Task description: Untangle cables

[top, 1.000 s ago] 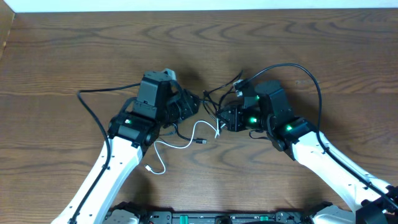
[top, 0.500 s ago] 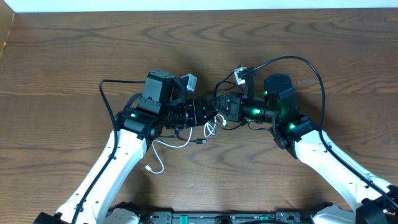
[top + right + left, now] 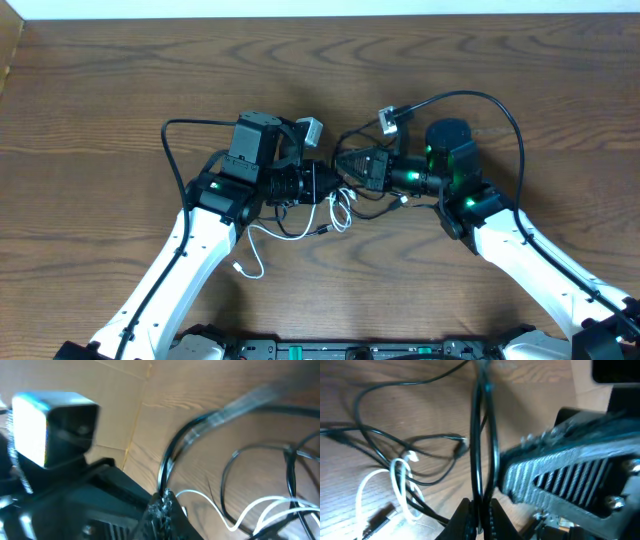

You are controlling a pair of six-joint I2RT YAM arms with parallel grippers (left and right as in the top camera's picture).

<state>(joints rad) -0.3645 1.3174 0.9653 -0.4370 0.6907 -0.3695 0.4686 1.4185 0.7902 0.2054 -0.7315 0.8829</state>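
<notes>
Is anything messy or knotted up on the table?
Yes. In the middle of the table, the white cable loops through the black cables in a knotty heap between the two arms. The left gripper pinches one black strand, which runs straight up from it. Nothing looks broken or spilled.

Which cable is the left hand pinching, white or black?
A black cable, rising from the shut left hand; the white cable lies unheld beside it.

Wooden table (tangled cables atop)
</notes>
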